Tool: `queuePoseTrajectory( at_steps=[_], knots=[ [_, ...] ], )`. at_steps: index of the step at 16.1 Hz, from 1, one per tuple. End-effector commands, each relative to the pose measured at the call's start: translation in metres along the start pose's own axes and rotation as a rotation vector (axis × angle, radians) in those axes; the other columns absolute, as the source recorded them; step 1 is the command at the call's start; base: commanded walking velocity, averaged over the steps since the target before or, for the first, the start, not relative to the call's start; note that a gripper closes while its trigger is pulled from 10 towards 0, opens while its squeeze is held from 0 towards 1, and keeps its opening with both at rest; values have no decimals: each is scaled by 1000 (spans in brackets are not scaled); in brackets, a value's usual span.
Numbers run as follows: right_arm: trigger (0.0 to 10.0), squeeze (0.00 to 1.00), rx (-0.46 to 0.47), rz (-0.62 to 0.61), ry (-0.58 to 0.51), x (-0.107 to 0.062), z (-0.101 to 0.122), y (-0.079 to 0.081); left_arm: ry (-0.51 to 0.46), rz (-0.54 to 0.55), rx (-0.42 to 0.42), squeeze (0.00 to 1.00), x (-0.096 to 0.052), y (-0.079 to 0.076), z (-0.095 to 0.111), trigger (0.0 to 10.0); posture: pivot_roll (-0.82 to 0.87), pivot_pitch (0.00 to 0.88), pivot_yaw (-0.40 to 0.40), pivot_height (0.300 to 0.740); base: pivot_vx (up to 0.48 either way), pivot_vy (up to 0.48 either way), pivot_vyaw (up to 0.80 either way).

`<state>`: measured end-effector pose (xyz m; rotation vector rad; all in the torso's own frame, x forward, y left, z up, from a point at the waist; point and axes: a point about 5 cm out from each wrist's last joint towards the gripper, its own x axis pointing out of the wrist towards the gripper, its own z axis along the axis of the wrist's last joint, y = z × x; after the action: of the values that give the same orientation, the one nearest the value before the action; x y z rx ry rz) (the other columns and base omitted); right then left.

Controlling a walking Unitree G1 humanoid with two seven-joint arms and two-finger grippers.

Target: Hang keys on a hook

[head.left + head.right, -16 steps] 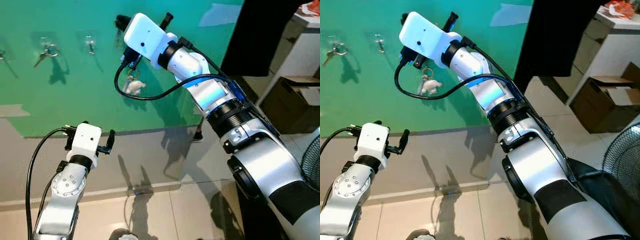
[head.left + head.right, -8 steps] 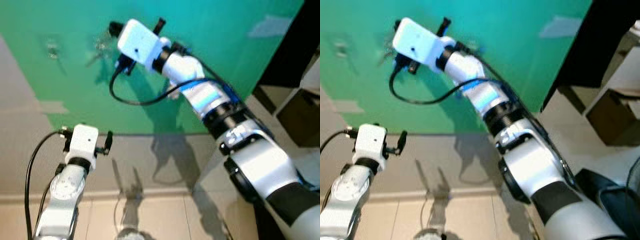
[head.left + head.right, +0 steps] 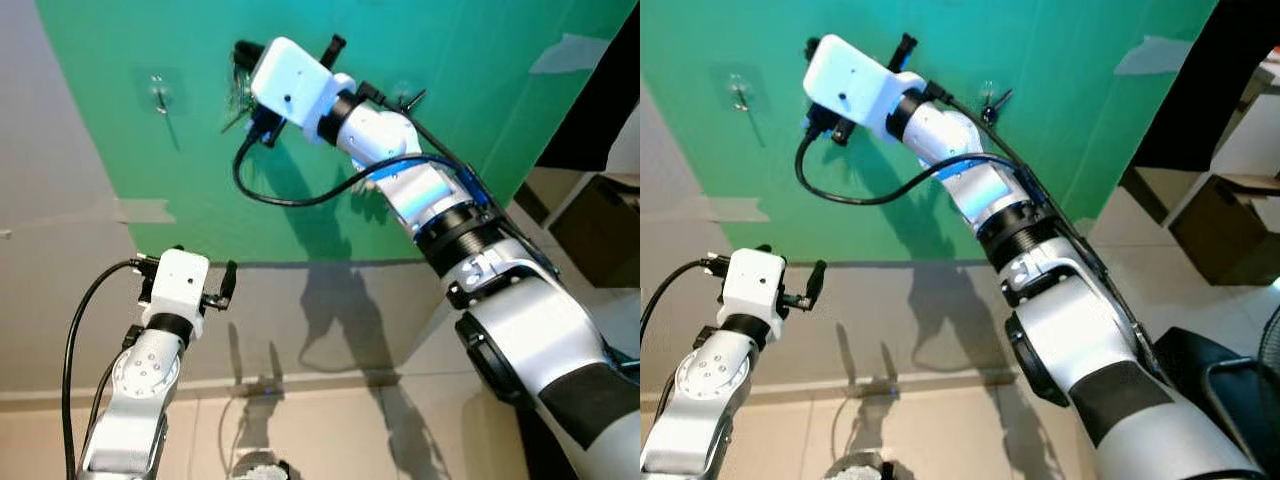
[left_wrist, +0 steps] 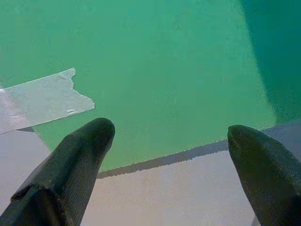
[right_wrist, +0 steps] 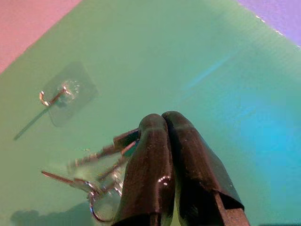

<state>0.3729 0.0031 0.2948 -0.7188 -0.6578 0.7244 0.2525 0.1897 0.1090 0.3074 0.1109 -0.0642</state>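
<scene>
A green sheet [image 3: 330, 130] covers the wall ahead of both arms. The right gripper [image 5: 162, 123] is raised up against it, its black fingers pressed together on a bunch of keys [image 5: 101, 162], whose blades and ring fan out just beside the fingertips. A clear stick-on hook [image 5: 59, 94] sits on the sheet near the gripper, off to one side of the keys and apart from them. Low down, the left gripper [image 4: 171, 134] hangs idle with its fingers spread wide, a strip of tape [image 4: 42, 101] on the sheet beyond it. The keys look light, stiff and slick, free to swing on their ring, so I judge the ring is the part to guide over the hook's prong, with the pinch kept on a blade or the ring's edge.
</scene>
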Motion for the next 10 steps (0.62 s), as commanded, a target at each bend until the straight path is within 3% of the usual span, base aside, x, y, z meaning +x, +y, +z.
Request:
queuePoseTrajectory(
  at_steps=[1, 3, 5, 7, 8, 10],
  knots=[
    [10000, 0, -14, -24, 36, -3, -6, -8, -12, -15, -4, 0, 1, -5, 3, 10000, 291, 0, -37, 740, 0, 0, 0],
    [10000, 0, -34, -58, 78, -5, -12, -15, -10, -17, -4, 0, 0, -4, 2, 10000, 292, 0, -35, 740, 0, 0, 0],
    [10000, 0, 24, -107, 139, -8, -21, -20, -11, -19, -1, 0, -1, -5, 3, 10000, 290, 0, -35, 740, 0, 0, 0],
    [10000, 0, 156, -159, 213, -13, -36, -14, -4, -18, -2, 0, -2, -5, 1, 10000, 289, 0, -35, 740, 0, 0, 0],
    [10000, 0, 178, -164, 219, -13, -37, -13, -2, -18, -3, 0, -3, -5, 1, 10000, 288, 0, -36, 740, 0, 0, 0],
    [10000, 0, 374, -196, 252, -12, -43, -3, 2, -19, -3, 0, -5, -5, 0, 10000, 292, 0, -39, 740, 0, 0, 0]
  ],
)
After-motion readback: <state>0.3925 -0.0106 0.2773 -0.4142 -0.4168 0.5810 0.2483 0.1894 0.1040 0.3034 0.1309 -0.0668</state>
